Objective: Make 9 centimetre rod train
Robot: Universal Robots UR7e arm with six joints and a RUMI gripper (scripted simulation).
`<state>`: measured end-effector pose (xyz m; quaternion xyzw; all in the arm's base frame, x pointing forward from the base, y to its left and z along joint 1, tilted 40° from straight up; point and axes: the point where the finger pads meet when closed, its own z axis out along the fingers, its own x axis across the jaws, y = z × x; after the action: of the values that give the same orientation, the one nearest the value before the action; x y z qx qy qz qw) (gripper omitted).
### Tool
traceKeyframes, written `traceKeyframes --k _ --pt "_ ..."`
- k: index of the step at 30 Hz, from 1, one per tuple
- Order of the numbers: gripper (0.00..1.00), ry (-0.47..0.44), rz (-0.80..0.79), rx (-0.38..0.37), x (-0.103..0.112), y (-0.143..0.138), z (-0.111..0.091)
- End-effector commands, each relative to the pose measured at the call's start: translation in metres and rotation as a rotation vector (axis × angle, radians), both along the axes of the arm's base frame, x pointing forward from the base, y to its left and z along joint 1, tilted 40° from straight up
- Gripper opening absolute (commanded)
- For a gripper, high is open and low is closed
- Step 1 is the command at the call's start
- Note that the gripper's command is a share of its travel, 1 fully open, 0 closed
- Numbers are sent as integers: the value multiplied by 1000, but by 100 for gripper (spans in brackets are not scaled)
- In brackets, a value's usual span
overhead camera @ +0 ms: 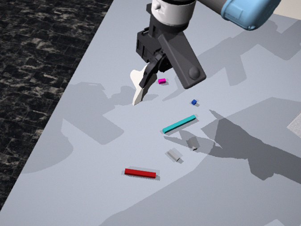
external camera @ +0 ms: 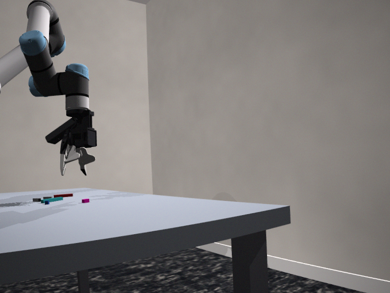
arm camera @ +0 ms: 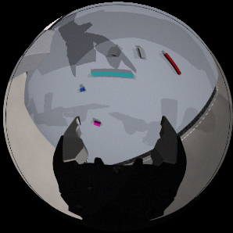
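Above the table (overhead camera: 84, 172), end effector (external camera: 73, 171) hangs released, gripping nothing, over the magenta rod (overhead camera: 161, 81); red rod (overhead camera: 140, 173) well apart, nearer the edge

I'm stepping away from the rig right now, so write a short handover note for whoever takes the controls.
Gripper: open, holding nothing, well above the table, near the magenta rod.
Rods, all apart, lying flat: magenta rod; blue rod; turquoise rod; two grey rods; red rod.
Done: nothing joined, no train yet.
Left: 9 needs red plus magenta. Pick up the magenta rod, lay it in line against one flat end of the red rod, and leave the others well apart.
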<state>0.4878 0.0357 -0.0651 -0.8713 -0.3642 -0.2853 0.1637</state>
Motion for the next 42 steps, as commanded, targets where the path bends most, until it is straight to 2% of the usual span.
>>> traceKeyframes --k 1,10,12,27,42 --pt "100 -83 136 -51 1 -12 -6" --pt "100 -218 342 -148 2 -31 -17" --pt "100 -218 342 -148 2 -31 -17" --pt "100 -410 629 -285 4 -60 -33" --pt "100 -525 799 -369 5 -77 -42"
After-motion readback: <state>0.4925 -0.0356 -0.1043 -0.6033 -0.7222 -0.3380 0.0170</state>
